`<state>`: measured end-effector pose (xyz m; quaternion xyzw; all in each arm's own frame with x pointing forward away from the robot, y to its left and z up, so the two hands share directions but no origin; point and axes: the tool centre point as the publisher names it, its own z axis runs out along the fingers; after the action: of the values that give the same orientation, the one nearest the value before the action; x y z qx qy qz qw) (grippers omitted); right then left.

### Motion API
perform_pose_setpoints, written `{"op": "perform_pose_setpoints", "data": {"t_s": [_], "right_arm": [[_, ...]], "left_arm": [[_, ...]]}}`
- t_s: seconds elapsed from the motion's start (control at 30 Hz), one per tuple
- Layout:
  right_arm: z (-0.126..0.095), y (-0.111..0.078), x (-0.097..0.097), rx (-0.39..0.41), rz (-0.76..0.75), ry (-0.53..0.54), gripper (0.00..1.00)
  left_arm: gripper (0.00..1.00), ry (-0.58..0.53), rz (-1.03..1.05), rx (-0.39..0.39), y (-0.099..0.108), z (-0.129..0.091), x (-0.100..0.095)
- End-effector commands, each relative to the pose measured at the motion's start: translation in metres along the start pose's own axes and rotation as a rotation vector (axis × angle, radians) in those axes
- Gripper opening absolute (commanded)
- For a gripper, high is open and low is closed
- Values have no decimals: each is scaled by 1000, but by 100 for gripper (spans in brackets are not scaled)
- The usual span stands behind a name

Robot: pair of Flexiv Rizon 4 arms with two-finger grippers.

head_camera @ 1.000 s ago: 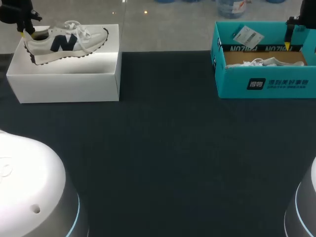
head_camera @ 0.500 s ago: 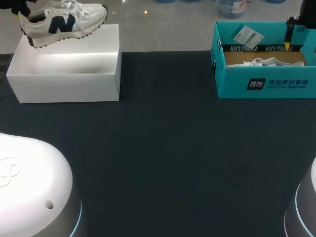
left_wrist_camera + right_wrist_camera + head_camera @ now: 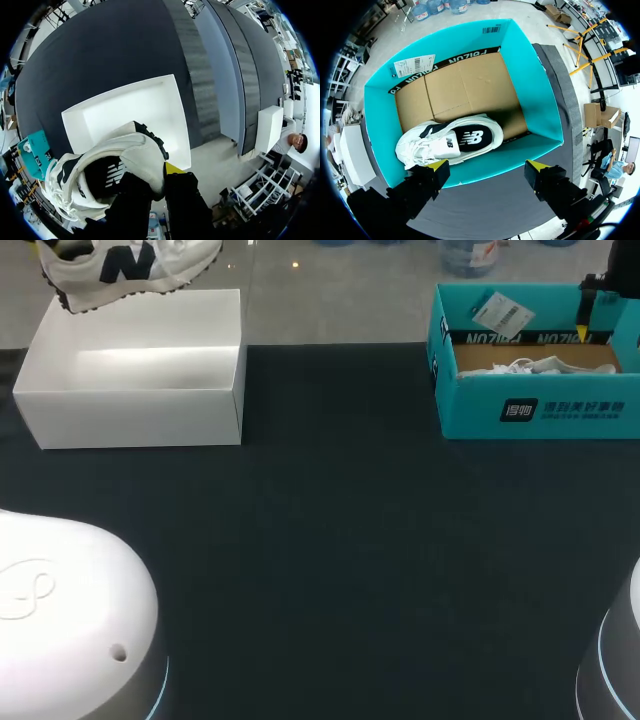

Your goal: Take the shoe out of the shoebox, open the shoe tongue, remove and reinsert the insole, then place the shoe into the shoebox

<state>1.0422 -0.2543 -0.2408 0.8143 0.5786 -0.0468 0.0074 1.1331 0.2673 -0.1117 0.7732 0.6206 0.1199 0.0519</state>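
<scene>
Our left gripper clamps white shoe by the heel above white box, 10 o'clock | our right gripper wide open over teal shoebox, 2 o'clock, second shoe inside

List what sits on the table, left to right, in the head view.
White box → teal shoebox, with a shoe lying inside it. The lifted shoe shows above the white box, so it is left out of the order.
</scene>
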Motion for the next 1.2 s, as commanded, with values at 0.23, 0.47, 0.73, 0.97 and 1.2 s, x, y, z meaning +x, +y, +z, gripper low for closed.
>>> {"op": "perform_pose_setpoints", "data": {"t_s": [0.23,0.47,0.73,0.97,1.2], "right_arm": [[0,-1,0,-1,0,1,100],[0,-1,0,-1,0,1,100],[0,-1,0,-1,0,1,100],[0,-1,0,-1,0,1,100],[0,-1,0,-1,0,1,100]], "left_arm": [[0,-9,2,3,-5,-8,-5],[0,-9,2,3,-5,-8,-5],[0,-9,2,3,-5,-8,-5],[0,-8,3,2,-12,-9,-7],[0,-6,29,-33,-69,-22,-28]]}}
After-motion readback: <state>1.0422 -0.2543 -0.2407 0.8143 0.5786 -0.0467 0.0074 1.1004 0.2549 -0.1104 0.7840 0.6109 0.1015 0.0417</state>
